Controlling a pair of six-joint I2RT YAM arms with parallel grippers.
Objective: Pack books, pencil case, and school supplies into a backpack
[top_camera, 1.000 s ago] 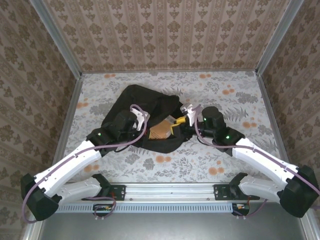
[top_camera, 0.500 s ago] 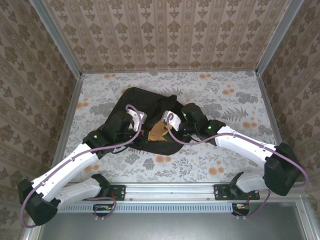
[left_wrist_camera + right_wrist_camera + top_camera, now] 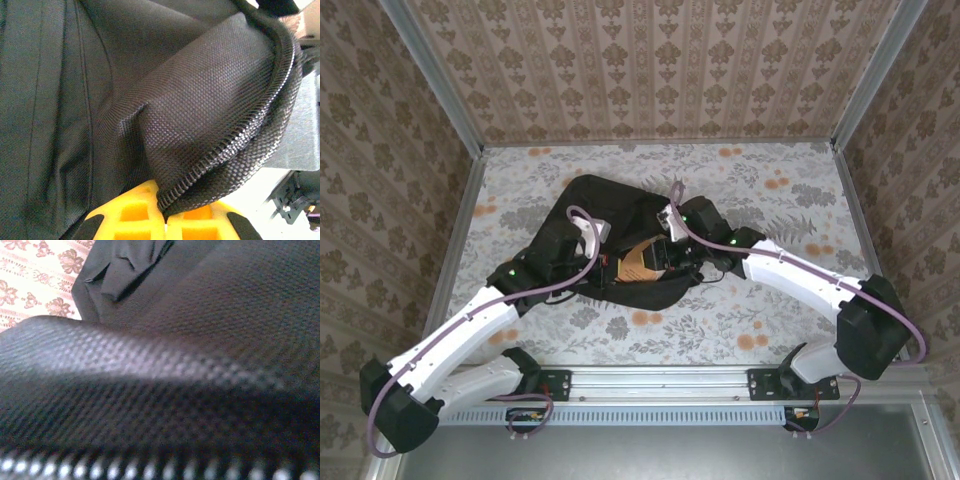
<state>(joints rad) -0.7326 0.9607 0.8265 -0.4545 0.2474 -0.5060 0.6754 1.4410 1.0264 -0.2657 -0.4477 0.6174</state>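
Note:
The black backpack (image 3: 605,205) lies in the middle of the table with its mouth facing the arms. An orange-tan book (image 3: 640,262) shows inside the opening. My left gripper (image 3: 608,265) sits at the mouth's left side. In the left wrist view its yellow fingers (image 3: 127,215) are shut on the backpack's zip edge (image 3: 220,150). My right gripper (image 3: 672,256) is pressed into the mouth's right side, next to the book. The right wrist view is close on black fabric (image 3: 200,340) and zip teeth (image 3: 125,467), and its fingers are hidden. The school supplies and pencil case are out of view.
The floral tablecloth (image 3: 780,290) surrounds the backpack, with open room to the right and at the back. Patterned walls (image 3: 640,60) enclose the table on three sides. The metal rail (image 3: 650,380) with both arm bases runs along the near edge.
My right arm has shifted slightly at the backpack's opening, and now covers part of the book. My left gripper has kept its hold on the zip edge.

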